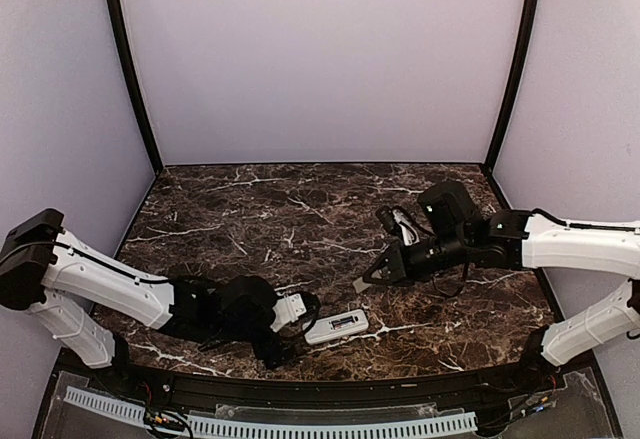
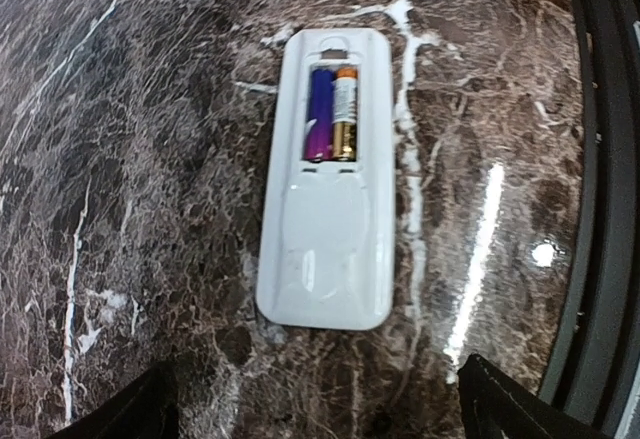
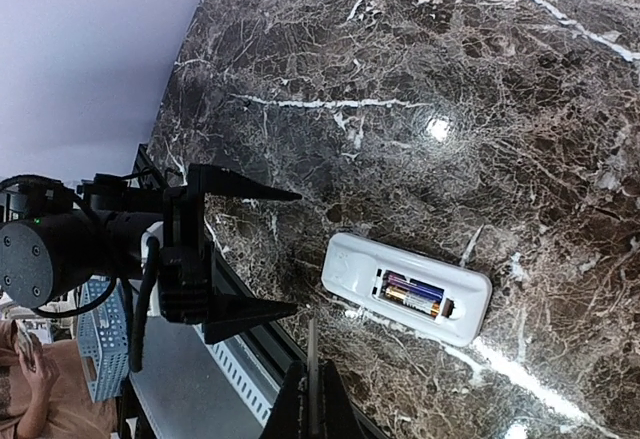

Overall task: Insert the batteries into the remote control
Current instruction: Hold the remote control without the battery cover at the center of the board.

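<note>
White remote control (image 2: pixel 325 249) — purple, gold batteries (image 2: pixel 332 114)

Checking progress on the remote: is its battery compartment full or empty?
Full. Two batteries lie side by side in the uncovered back compartment of the remote control.

remote control (image 2: pixel 322 259): white, face down on tabletop (image 2: pixel 150 159), back compartment uncovered
batteries (image 2: pixel 332 114): two, side by side inside the compartment

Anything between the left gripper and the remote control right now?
Nothing. Only bare marble tabletop separates the open left gripper from the remote control, clearest in the left wrist view.
</note>
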`<state>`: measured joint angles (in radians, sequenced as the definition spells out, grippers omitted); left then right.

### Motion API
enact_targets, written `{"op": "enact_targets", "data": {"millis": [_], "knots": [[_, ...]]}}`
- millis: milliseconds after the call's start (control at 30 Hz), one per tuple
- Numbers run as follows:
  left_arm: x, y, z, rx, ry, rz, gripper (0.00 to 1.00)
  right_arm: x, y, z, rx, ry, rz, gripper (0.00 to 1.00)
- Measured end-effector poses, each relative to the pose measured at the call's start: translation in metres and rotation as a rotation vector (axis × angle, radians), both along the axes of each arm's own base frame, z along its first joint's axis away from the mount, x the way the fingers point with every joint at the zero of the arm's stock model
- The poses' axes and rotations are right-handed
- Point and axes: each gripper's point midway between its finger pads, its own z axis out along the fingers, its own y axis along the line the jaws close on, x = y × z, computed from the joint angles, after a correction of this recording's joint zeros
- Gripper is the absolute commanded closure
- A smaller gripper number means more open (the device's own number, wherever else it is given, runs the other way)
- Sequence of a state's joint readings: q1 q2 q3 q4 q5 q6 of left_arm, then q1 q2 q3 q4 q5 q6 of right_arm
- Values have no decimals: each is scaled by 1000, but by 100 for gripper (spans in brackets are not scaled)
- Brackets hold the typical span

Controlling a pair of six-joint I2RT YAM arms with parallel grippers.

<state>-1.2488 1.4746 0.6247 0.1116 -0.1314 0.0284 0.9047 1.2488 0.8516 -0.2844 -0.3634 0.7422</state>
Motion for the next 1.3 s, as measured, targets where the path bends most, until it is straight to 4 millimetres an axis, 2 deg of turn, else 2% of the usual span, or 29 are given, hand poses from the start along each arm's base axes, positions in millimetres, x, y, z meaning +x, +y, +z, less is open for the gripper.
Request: {"op": "enact_targets", "data": {"millis": [67,200,400,733,1033,1300], "knots": [[9,1,-10,3,21,31,3,2,2,-6,-3,5,1,100],[14,0,-28,19,44,46,4,3,9,-19,-1,18,15,100],[16,-12,-30,-32,61,31,11,4,16,-41,-23,46,44,100],[7,-29,-33,-91,93,-45,44,2,24,-64,-30,80,80,100],[8,-32,-33,-110,101,-45,58,-2,26,-82,-36,118,103,100],[8,-33,-34,-114,91,-41,79,-2,30,-96,-19,164,129,100]]}}
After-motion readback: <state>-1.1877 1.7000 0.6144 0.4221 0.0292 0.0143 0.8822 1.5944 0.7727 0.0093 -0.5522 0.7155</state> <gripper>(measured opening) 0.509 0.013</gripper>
